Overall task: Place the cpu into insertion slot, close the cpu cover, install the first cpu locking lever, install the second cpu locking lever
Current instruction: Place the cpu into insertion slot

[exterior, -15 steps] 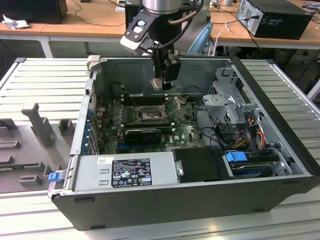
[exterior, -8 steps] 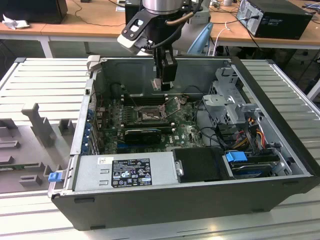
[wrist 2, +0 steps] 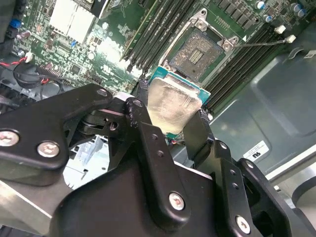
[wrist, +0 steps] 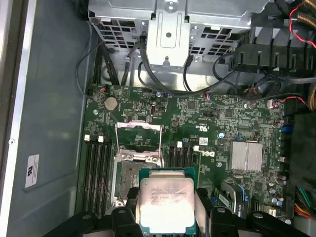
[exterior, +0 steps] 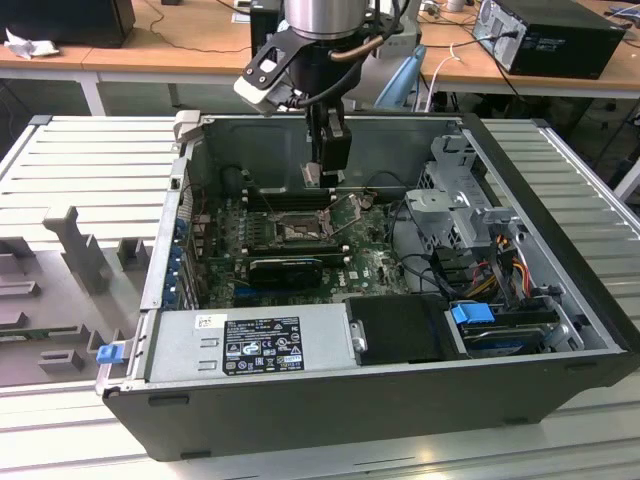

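Black tool (wrist 2: 170, 116) clamping small flat silvery-beige square cpu (wrist: 165, 202) by opposite edges, hovering near square black insertion slot (wrist 2: 200, 49). Likely light, stiff, fragile underside; edge grip seeming right.

My count: one gripper (exterior: 328, 165), two fingers (wrist 2: 197, 136). One cpu (wrist: 165, 202) pinched between the jaws. Just past the jaw tips: one insertion slot (wrist: 124, 178), one cpu cover (wrist: 138, 125). Farther from the jaws: one motherboard (wrist: 197, 123), one heatsink (wrist: 245, 156), one coin cell (wrist: 112, 103), one power supply (exterior: 250, 345), one computer case (exterior: 330, 405).
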Controlling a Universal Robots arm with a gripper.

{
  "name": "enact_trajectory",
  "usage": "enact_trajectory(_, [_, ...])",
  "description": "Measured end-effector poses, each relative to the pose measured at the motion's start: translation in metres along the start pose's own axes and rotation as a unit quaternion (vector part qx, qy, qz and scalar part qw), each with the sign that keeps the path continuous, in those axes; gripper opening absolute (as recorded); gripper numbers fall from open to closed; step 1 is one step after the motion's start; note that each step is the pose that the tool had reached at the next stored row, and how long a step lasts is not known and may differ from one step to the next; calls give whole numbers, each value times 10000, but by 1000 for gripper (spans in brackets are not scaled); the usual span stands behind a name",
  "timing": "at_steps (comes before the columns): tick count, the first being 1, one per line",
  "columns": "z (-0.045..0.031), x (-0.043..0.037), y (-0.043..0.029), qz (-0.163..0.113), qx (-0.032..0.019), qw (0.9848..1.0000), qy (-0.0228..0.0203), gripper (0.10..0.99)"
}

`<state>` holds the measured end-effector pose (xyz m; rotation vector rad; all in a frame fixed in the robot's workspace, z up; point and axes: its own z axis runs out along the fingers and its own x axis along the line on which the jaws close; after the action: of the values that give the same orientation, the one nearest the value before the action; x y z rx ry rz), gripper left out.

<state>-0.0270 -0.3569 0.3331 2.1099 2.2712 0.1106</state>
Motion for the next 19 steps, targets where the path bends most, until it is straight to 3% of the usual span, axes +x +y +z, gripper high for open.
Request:
enact_trajectory(7, [115,56,-6,3,146,9999,11,529])
enact_trajectory(11, [175,73,-9,15,336,9994,22,529])
enact_trajectory(13, [200,74,-11,17,371,9993,22,529])
enact_trajectory(15, [225,73,-16,17,351,9994,11,529])
enact_trajectory(17, [230,75,-32,14,235,9997,3,529])
enact_trajectory(19, [241,76,-34,32,187,9998,-1,529])
